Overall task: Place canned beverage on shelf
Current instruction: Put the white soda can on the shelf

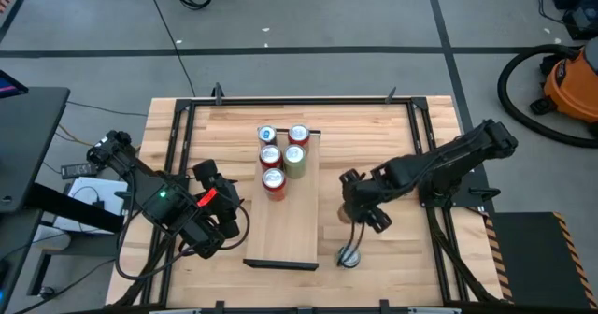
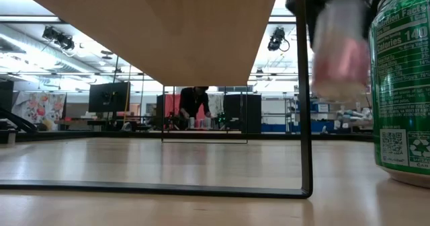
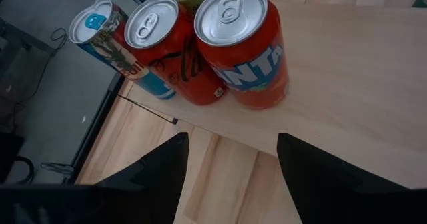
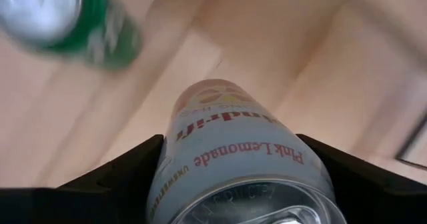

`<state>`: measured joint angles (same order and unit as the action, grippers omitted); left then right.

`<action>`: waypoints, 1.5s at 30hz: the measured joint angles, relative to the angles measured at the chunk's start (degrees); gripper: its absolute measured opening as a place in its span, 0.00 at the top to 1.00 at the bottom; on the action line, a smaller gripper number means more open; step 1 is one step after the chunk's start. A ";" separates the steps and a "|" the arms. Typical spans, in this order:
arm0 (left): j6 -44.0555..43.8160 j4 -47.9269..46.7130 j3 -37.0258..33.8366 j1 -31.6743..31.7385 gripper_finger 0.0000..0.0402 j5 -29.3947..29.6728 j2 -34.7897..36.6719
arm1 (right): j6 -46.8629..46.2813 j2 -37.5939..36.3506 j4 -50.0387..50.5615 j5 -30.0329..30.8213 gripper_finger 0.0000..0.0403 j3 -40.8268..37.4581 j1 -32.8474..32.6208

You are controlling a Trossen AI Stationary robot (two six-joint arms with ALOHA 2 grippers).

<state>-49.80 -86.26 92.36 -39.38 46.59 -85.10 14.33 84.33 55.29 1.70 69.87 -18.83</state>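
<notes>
The shelf (image 1: 285,230), a light wood plank on dark end frames, stands mid-table; the low view shows its underside (image 2: 168,31). Several cans stand upright at its far end, among them an orange Fanta can (image 3: 243,51), a red can (image 3: 173,51) and a slim blue can (image 3: 113,44). My right gripper (image 1: 358,216) hangs right of the shelf, shut on a pale pink-lemonade can (image 4: 233,157). A green can (image 1: 348,256) stands on the table just nearer than it. My left gripper (image 3: 233,177) waits open at the shelf's left side, nothing between its fingers. My right gripper pinches the pink-lemonade can's side wall (image 4: 167,164) between its two fingers (image 4: 127,167), near the can's top end. The fingers come from above, pointing steeply down. In the low view the can (image 2: 339,51) hangs clear of the table, roughly upright.
The green can (image 2: 403,85) stands off to one side of the held can. Black frame rails (image 1: 177,146) run along the slatted tabletop's left, right and far edges. An orange vacuum (image 1: 570,80) sits on the floor at the far right. A person (image 2: 195,105) stands far off in the room.
</notes>
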 joint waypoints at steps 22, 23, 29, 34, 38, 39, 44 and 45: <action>-0.09 9.45 -8.64 -2.97 0.40 -4.30 -0.33 | -15.80 13.89 12.66 2.81 0.19 34.60 4.83; -0.11 10.38 -10.12 -3.43 0.40 -4.30 -0.33 | -15.80 15.46 13.85 2.78 0.19 36.52 5.14; -2.02 12.35 -14.25 -6.15 0.40 -3.05 -0.33 | -15.21 24.04 19.64 2.69 0.19 47.71 7.29; -3.78 12.33 -15.61 -8.30 0.40 -1.02 -0.33 | -15.44 29.93 23.80 2.66 0.19 54.92 9.08; -5.80 12.53 -15.89 -10.34 0.40 -0.21 -0.33 | -15.39 32.12 24.97 2.65 0.19 58.46 9.74; -6.32 12.57 -15.89 -10.81 0.40 0.18 -0.33 | -15.08 32.51 25.15 2.51 0.19 58.79 9.80; -8.13 12.55 -15.89 -12.13 0.40 0.70 -0.33 | -14.15 32.76 25.53 1.13 0.19 58.81 9.97; -8.15 12.61 -15.89 -12.28 0.40 0.70 -0.33 | -13.92 32.79 25.50 1.13 0.19 58.81 9.95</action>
<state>-57.95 -73.65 76.47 -51.66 47.29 -85.43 0.40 117.12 80.79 2.83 128.68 -8.88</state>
